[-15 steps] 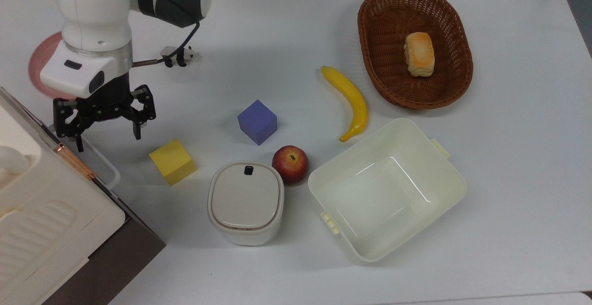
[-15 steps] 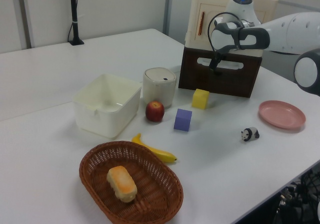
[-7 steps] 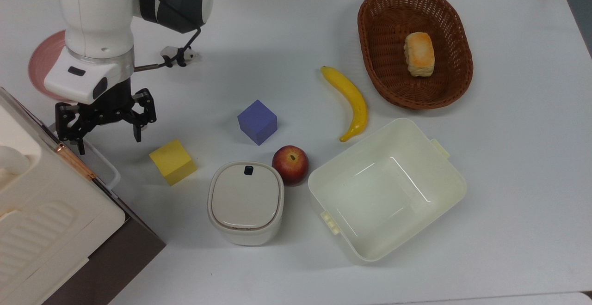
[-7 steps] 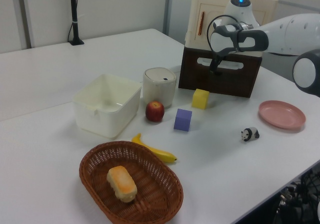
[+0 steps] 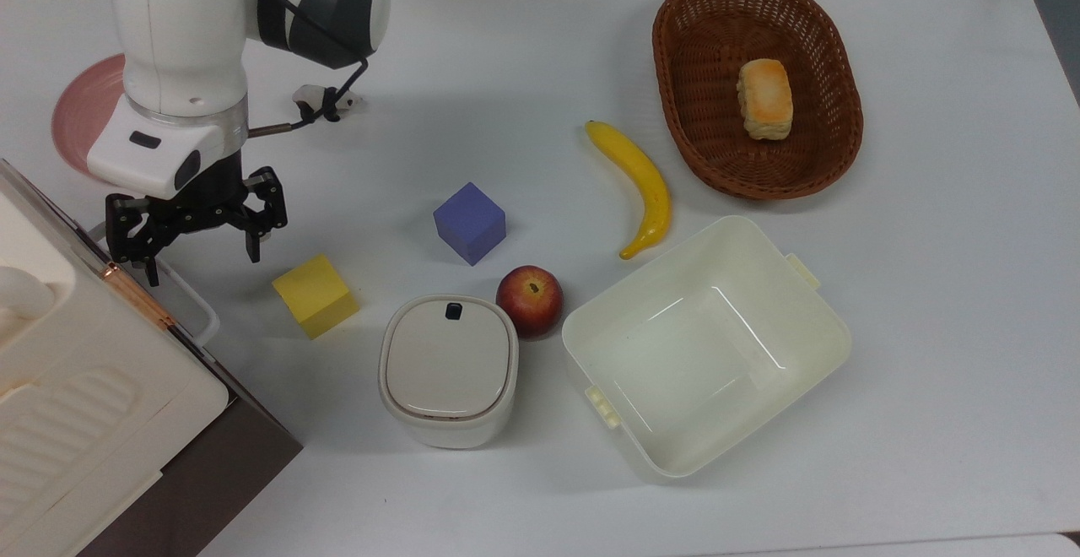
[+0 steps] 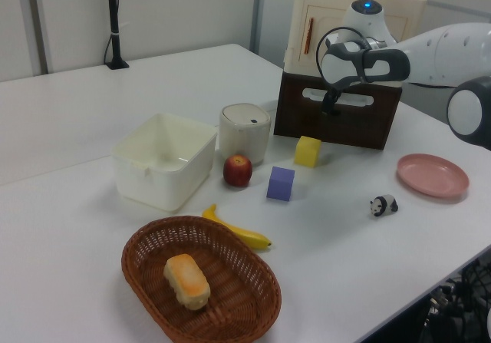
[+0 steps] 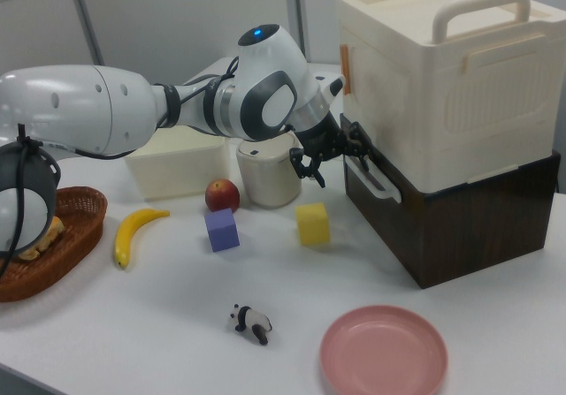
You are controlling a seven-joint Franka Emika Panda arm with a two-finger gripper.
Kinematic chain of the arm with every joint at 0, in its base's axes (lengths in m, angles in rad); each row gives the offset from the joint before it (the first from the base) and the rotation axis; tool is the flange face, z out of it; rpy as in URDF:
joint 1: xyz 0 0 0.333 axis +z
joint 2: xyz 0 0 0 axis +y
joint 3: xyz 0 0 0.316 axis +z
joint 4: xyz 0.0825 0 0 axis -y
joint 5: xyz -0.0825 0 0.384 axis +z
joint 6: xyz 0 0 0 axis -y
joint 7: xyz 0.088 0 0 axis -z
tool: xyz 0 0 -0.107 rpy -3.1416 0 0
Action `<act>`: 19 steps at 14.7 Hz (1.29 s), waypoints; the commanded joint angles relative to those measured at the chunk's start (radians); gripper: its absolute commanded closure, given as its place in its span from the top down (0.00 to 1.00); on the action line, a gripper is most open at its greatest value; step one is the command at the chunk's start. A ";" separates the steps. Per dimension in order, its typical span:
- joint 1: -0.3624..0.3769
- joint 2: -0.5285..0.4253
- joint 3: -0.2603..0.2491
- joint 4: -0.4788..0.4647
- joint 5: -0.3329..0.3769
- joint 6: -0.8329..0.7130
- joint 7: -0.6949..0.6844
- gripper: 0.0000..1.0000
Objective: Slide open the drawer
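The drawer (image 5: pixel 226 466) sits at the top view's lower left, its dark brown front (image 6: pixel 338 122) facing the table. A white loop handle (image 5: pixel 192 307) runs along that front, and a cream lidded case (image 7: pixel 442 77) rests on top. My gripper (image 5: pixel 201 243) is open and hangs right in front of the panel, at the far end of the handle. In the top view one fingertip (image 5: pixel 153 274) lies against the handle's end and the other fingertip (image 5: pixel 251 253) is out over the table. The right view shows the gripper (image 7: pixel 332 155) just beside the handle (image 7: pixel 375 178).
A yellow cube (image 5: pixel 315 295) lies just right of the gripper in the top view. Further along are a purple cube (image 5: pixel 470 222), an apple (image 5: pixel 529 300), a lidded white bin (image 5: pixel 448 369) and a cream tub (image 5: pixel 831 321). A banana (image 5: pixel 641 186), basket (image 5: pixel 675 93), pink plate (image 5: pixel 74 110) and toy panda (image 5: pixel 325 101) lie farther off.
The gripper has crept a little closer to the drawer front and its handle, staying open. Nothing else has moved.
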 commanded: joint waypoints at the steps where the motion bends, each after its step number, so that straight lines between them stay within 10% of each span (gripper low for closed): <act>1: 0.003 0.011 -0.003 0.011 -0.021 0.022 0.008 1.00; 17: 0.002 0.033 -0.003 0.016 -0.021 0.056 0.011 1.00; 19: 0.002 0.033 -0.003 0.016 -0.021 0.056 0.011 0.87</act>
